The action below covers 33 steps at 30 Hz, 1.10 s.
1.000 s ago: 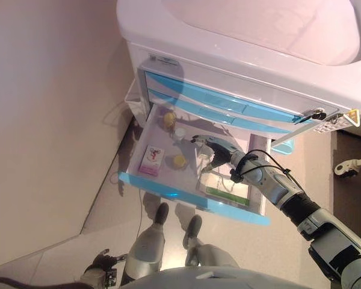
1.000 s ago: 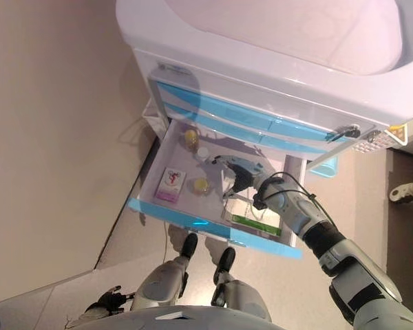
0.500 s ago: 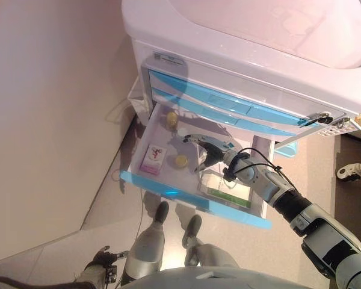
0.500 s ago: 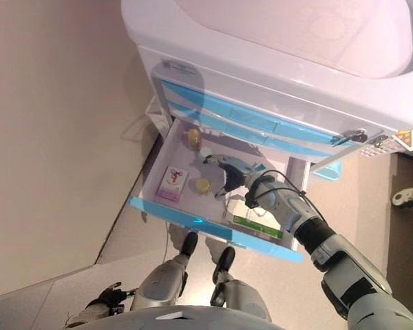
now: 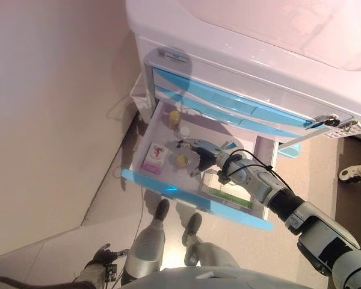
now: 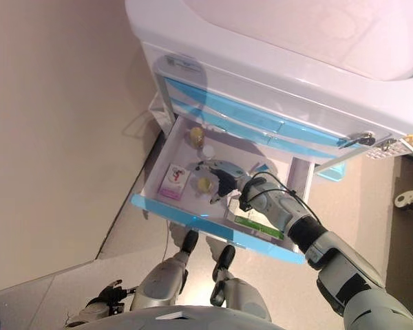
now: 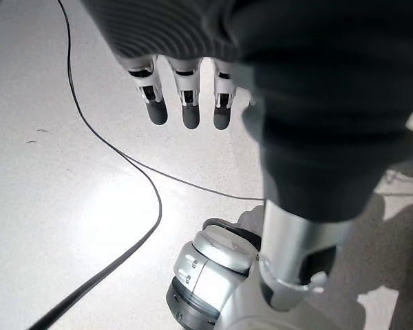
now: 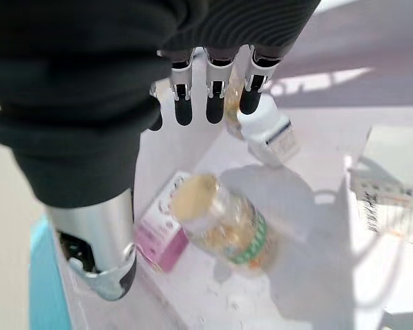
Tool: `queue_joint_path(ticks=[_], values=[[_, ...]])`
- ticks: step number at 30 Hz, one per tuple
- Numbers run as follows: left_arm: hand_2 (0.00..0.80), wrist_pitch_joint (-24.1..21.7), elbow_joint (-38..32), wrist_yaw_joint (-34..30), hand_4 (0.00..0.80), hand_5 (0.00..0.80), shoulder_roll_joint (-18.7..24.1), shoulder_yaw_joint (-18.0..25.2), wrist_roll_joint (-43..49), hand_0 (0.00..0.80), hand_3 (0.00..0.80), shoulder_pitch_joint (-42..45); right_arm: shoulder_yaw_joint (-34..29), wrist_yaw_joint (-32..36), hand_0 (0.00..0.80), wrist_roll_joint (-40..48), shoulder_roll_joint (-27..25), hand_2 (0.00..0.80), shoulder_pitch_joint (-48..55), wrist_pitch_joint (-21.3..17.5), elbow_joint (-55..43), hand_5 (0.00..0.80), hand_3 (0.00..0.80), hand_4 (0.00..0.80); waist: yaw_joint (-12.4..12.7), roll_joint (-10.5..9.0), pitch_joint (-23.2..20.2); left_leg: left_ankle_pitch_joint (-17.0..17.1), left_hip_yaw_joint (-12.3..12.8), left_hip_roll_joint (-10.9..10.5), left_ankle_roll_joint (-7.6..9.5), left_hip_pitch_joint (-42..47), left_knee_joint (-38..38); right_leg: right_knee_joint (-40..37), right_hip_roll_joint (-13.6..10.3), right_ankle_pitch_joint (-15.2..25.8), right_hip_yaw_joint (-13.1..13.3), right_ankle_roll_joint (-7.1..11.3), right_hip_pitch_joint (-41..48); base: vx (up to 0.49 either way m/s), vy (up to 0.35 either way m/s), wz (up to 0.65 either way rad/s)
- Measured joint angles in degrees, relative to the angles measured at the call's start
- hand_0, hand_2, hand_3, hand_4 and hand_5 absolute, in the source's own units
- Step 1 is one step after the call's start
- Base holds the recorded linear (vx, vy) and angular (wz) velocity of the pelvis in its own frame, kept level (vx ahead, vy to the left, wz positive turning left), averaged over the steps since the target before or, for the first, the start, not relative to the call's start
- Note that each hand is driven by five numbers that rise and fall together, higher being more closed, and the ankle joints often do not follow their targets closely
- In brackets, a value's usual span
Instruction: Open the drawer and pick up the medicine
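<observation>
Over the drawer, left eye view: reaching the right hand [image 5: 200,158] down into the open drawer [image 5: 195,201], fingers spread and grasping nothing, hovering just above the yellow-capped bottle [image 5: 182,161], presumably lining up for a grasp.
Drawer contents, right eye view: lying beside the bottle, a pink box [image 6: 173,181]; further back, a second yellow bottle [image 6: 196,136] and a small white bottle [image 6: 208,151]; to the right, a flat green-edged pack [image 6: 256,227]; glossy white plastic walls, translucent blue front.
Left wrist view: hanging idle over pale smooth floor, left hand [image 7: 184,103], fingers straight and relaxed, holding nothing.
Right wrist view: showing fingers extended past a clear rounded bottle [image 8: 222,218] with pale yellow cap and green label, standing upright, not yet touched.
</observation>
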Motion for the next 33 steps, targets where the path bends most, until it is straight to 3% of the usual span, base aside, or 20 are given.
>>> queue_joint_path(ticks=[33], values=[[0.000,0.1,-1.7,0.0,0.000,0.000,0.0,-0.5,0.0,0.000,0.000,-0.6,0.1,-1.6,0.000,-2.3,3.8,0.000,-0.3,1.0,6.0,0.000,0.000,0.000,1.5,0.03,0.2,0.4,-0.9,-0.1,-0.01,-1.2,0.0,0.0,0.0,-0.2,-1.0,0.27,-0.9,0.000,-0.001,0.01]])
